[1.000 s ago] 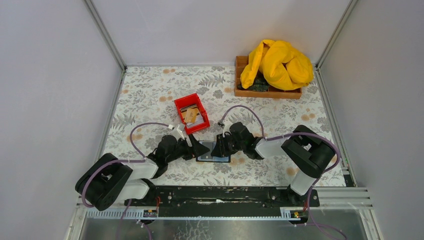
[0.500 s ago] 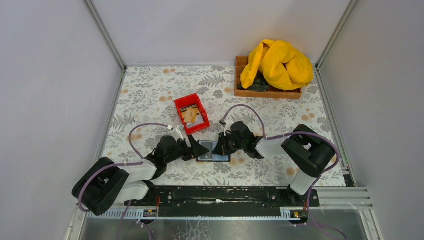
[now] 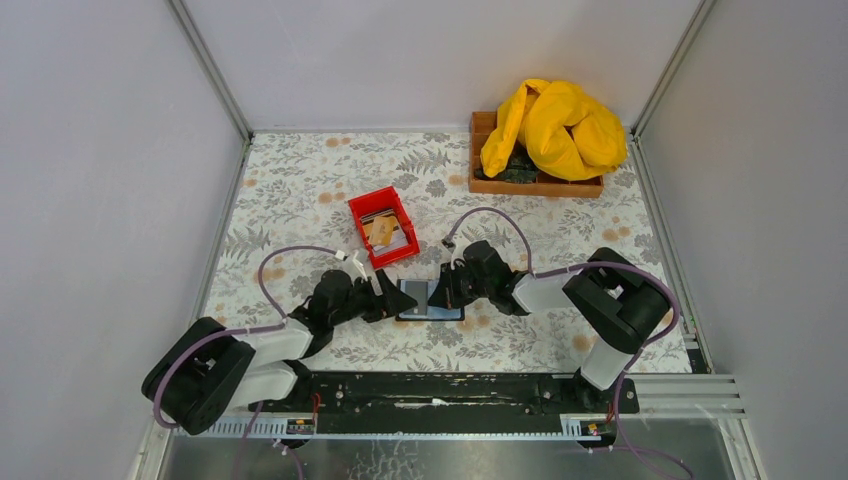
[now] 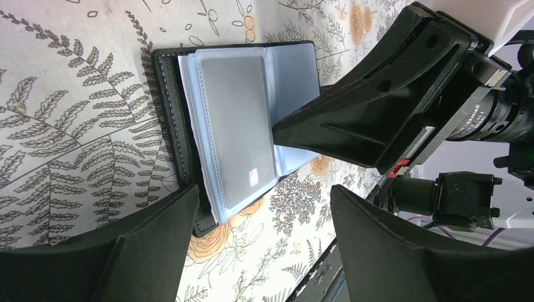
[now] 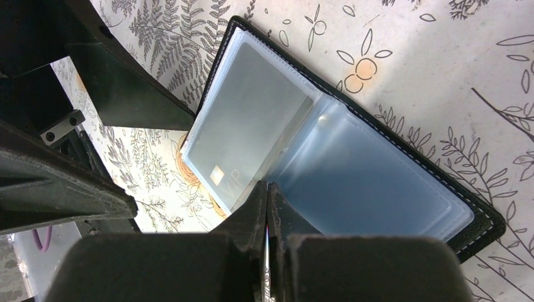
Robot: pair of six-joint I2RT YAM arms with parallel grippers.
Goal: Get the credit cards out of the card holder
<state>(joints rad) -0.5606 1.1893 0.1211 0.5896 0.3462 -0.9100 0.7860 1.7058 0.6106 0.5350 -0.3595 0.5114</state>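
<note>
1. The counter (image 3: 300, 190) is covered with a pale sheet printed with grey ferns and orange flowers.
2. A flat black folding card holder (image 3: 412, 296) lies open on it near the front middle. Its stitched cover is down on the sheet and its clear plastic sleeves face up.
3. A small red plastic bin (image 3: 362, 232) stands just behind the card holder, a little to the left and apart from it.
4. A brown wooden tray (image 3: 540, 187) rests at the far right corner.
5. A black metal rail (image 3: 450, 385) runs along the near edge.
</note>
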